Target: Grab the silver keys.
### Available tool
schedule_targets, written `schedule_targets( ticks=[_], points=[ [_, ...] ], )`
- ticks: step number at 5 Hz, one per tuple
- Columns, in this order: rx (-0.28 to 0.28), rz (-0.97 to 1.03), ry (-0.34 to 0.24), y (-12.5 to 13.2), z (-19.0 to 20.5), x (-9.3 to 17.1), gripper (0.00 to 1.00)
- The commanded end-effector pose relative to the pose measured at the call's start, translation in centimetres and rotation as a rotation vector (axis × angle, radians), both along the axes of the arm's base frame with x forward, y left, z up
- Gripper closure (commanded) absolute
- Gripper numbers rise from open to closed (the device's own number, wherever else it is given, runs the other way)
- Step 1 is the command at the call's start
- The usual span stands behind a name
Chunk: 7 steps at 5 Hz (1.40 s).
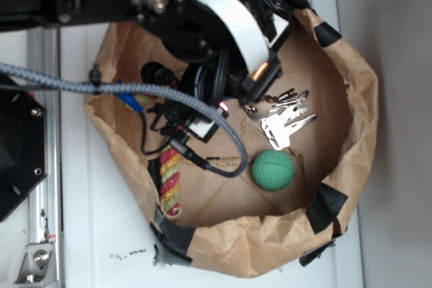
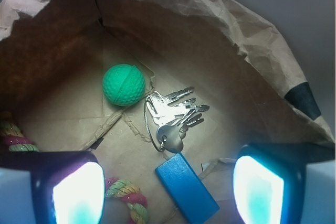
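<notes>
The silver keys (image 1: 287,121) lie fanned out on the brown paper floor of the bag, just above the green ball (image 1: 273,170). In the wrist view the silver keys (image 2: 173,114) sit ahead of my gripper (image 2: 169,190), right of the green ball (image 2: 123,85). My gripper is open, its two glowing fingertips (image 2: 79,192) wide apart above the bag floor, holding nothing. From outside, the gripper (image 1: 253,91) hangs just left of the keys, its fingers mostly hidden by the arm.
A blue block (image 2: 186,187) lies below the keys' ring, between my fingers' line of sight. A coloured rope toy (image 1: 171,180) lies at the left of the bag. The crumpled paper bag wall (image 1: 364,119) rings everything. A grey cable (image 1: 202,116) crosses the bag.
</notes>
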State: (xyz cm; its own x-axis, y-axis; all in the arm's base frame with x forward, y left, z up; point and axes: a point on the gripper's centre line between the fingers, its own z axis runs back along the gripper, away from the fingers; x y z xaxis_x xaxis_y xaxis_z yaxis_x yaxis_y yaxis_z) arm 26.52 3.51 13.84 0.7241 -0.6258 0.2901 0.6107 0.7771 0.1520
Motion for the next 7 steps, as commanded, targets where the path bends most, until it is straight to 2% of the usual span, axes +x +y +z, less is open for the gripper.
schedule_targets(
  ticks=[1,2,3,4,5,6,7],
  points=[
    [0.005,0.001,-0.036,-0.8,1.1,0.2,0.00],
    [0.005,0.001,-0.036,-0.8,1.1,0.2,0.00],
    [-0.013,-0.014,-0.072,-2.0,-0.8,1.0,0.00],
    [0.018,-0.034,-0.019,-2.3,-2.5,1.5,0.00],
    [0.101,-0.024,-0.005,-2.4,-5.3,2.6,0.00],
    [0.142,-0.050,-0.023,-1.6,-6.6,2.5,0.00],
    [0.139,-0.070,-0.024,-1.2,-7.5,2.5,0.00]
  ],
)
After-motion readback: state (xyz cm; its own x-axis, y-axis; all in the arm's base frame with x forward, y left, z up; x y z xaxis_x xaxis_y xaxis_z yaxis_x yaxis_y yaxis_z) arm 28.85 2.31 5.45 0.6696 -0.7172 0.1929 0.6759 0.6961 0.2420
